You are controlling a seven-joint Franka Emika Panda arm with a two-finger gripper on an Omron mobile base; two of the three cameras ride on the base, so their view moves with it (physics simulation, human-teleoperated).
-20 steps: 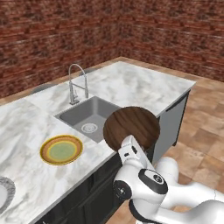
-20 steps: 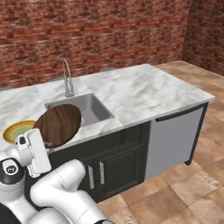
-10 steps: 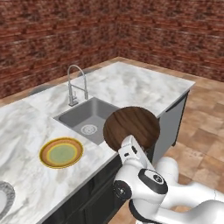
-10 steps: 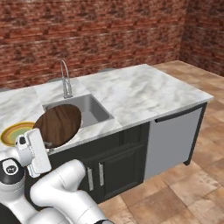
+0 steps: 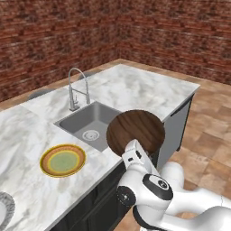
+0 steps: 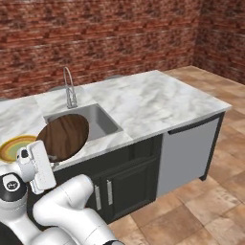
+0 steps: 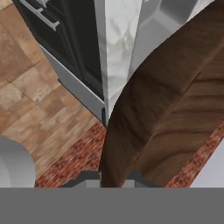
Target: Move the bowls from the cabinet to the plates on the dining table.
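We hold the bowl (image 5: 136, 132) by its rim in our tool (image 7: 114, 177), jaws clamped shut on it, tipped on edge above the desk (image 5: 144, 90) front beside the sink (image 5: 92, 119), so it can travel toward the yellow-rimmed plate (image 5: 62, 160) to the left of the sink.

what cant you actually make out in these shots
- Gripper: in the hand view its tips show just above the grey band; in both base views the white hand covers them.
- Pale plate: left base view, cut off by the left edge.
- Yellow-rimmed plate: right base view, partly behind the bowl and cut by the left edge.
- Sink: near corner hidden by the bowl in the right base view.
- Bowl's inside: only partly in view.
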